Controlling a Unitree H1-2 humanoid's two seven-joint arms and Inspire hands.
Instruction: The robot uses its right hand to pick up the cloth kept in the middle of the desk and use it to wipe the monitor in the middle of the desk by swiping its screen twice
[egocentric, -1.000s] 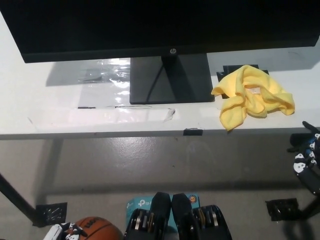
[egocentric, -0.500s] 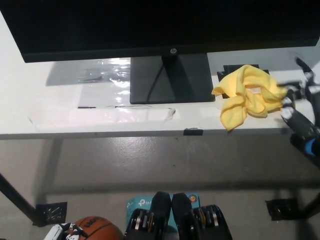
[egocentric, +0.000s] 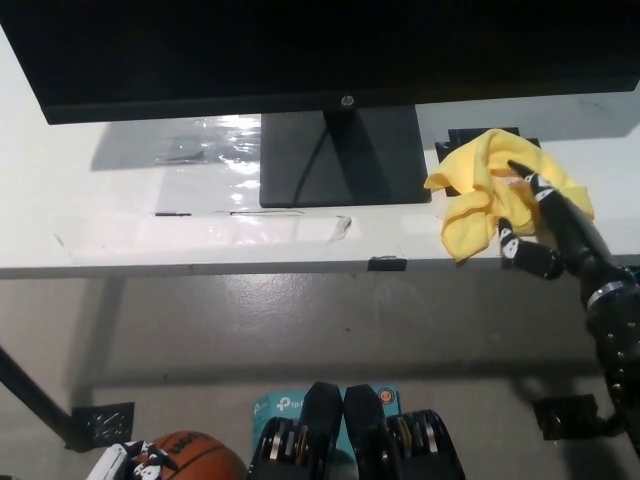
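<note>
Reach over yellow cloth (egocentric: 487, 192) with black right hand (egocentric: 545, 232), fingers spread, gripping nothing; white desk (egocentric: 120, 225) under monitor (egocentric: 300, 50) (basketball (egocentric: 190, 457) on grey floor (egocentric: 300, 330)).

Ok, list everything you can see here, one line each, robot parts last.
monitor: one, black, on its stand at the back of the desk, screen across the top of the view
desk: one, white, across the upper half
cloth: one, yellow, crumpled on the desk right of the monitor stand
plastic sheet: one, clear, on the desk left of the stand
black item: one, mostly hidden behind the cloth
basketball: one, orange, on the floor at lower left
box: one, teal, on the floor at bottom middle
right robot hand: one, black, fingers spread over the cloth's right part
left robot hand: one, white, only a bit visible at lower left beside the basketball
</note>
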